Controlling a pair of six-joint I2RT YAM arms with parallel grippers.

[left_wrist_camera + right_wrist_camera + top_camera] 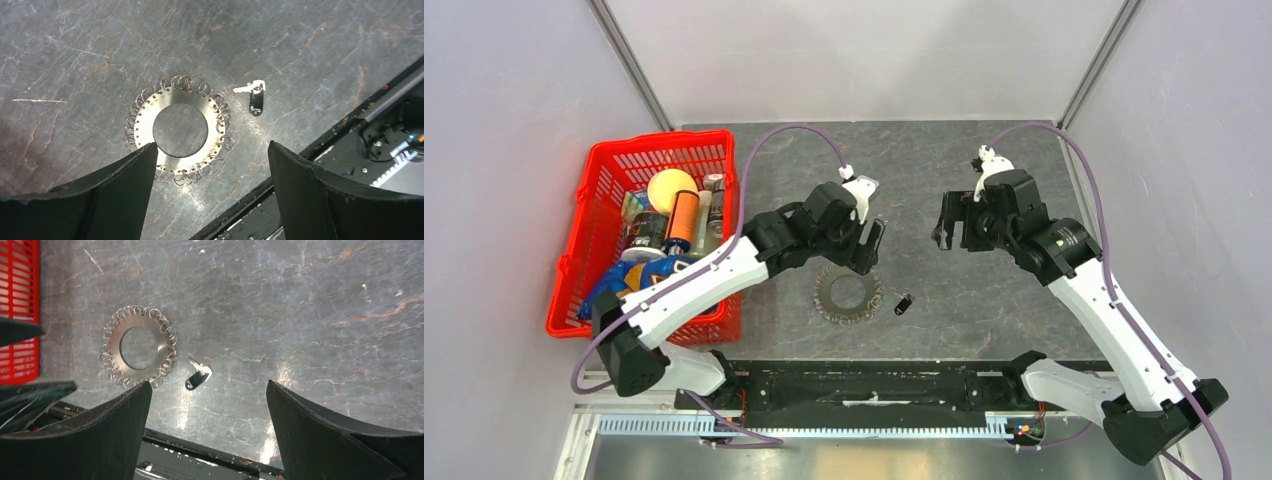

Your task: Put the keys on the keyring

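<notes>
The keyring (829,293) is a flat metal disc with a round hole, its rim strung with small wire loops. It lies on the dark stone table near the front edge and also shows in the left wrist view (216,126) and the right wrist view (114,347). A small key (902,303) with a black head lies loose just right of it (256,101) (196,378). My left gripper (871,245) hovers open above the keyring's far side (211,145), holding nothing. My right gripper (944,225) hangs open and empty further right (208,382).
A red plastic basket (604,165) full of several items, among them a yellow ball (671,186) and an orange tube (682,220), stands at the table's left. A black rail (874,380) runs along the near edge.
</notes>
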